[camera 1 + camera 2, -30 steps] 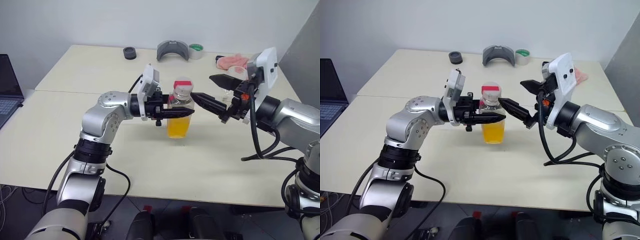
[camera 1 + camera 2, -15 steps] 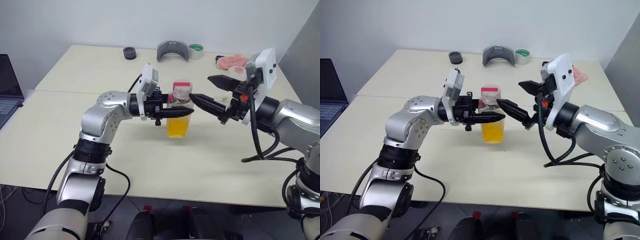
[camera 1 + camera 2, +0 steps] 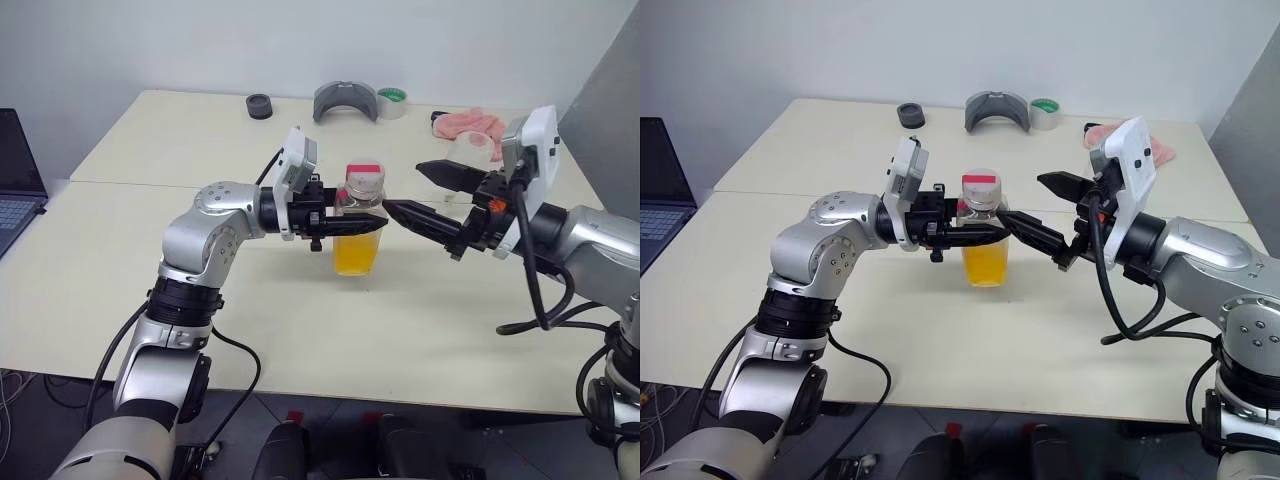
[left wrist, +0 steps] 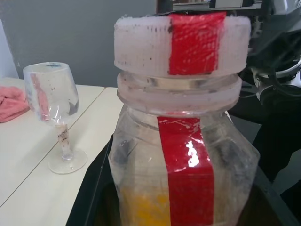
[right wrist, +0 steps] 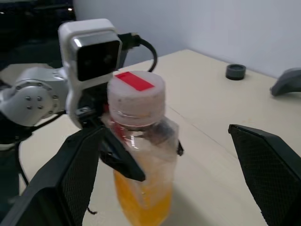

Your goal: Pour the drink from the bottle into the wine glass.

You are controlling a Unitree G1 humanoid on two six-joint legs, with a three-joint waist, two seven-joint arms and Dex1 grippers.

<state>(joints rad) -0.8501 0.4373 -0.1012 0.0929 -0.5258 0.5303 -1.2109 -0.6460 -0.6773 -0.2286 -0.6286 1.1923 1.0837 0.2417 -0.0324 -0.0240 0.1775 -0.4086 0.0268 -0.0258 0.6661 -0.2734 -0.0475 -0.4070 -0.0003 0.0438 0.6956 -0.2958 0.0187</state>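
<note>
The bottle (image 3: 358, 228) is upright at mid-table, capped with a pinkish-white cap (image 3: 364, 180), and the orange drink (image 3: 355, 256) fills its lower half. My left gripper (image 3: 370, 222) reaches in from the left and is shut on the bottle's shoulder. My right gripper (image 3: 402, 187) is open just right of the cap, its black fingers (image 5: 70, 179) spread wide to the right of the bottle without touching it. The wine glass (image 4: 51, 92) stands empty on the table behind the bottle, partly hidden by my right hand in the eye views.
A laptop (image 3: 15, 180) sits at the table's left edge. Along the far edge lie a black ring (image 3: 260, 105), a grey curved piece (image 3: 345, 100), a tape roll (image 3: 392, 97) and a pink cloth (image 3: 465, 122).
My right hand has shifted a little, its fingers still open beside the cap. The left gripper and the bottle have not moved.
</note>
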